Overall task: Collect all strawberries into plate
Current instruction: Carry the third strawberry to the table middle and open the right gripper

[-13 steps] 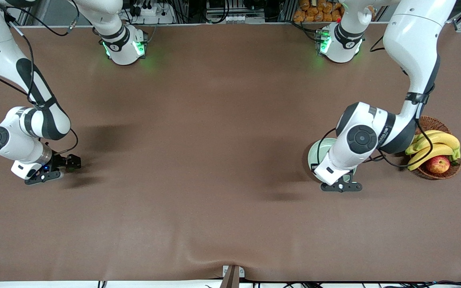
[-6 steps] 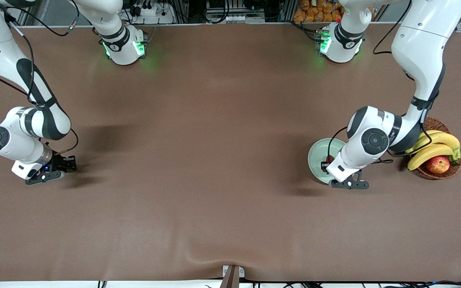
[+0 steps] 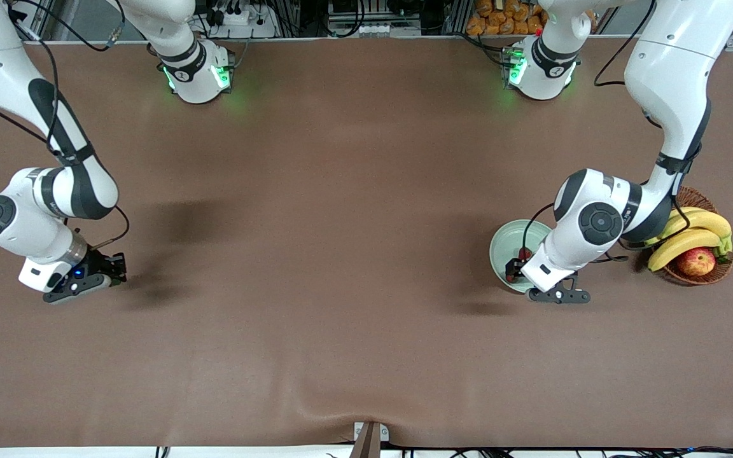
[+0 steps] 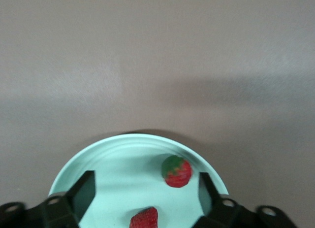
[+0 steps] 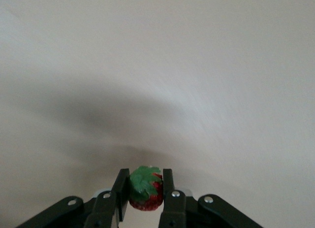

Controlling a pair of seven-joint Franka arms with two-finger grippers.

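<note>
Left gripper, fingers spread, over the plate holding two strawberries (near the fruit basket). Right gripper pinches a third strawberry at the right arm's table end. No legible writing.

— How did the two arms look?
— Both were glossy white with black joint bands, and thin black cables ran along them. The bases glowed green.
— And the ends?
— The left gripper and right gripper were black; silver screws showed on the right one's fingers.
</note>
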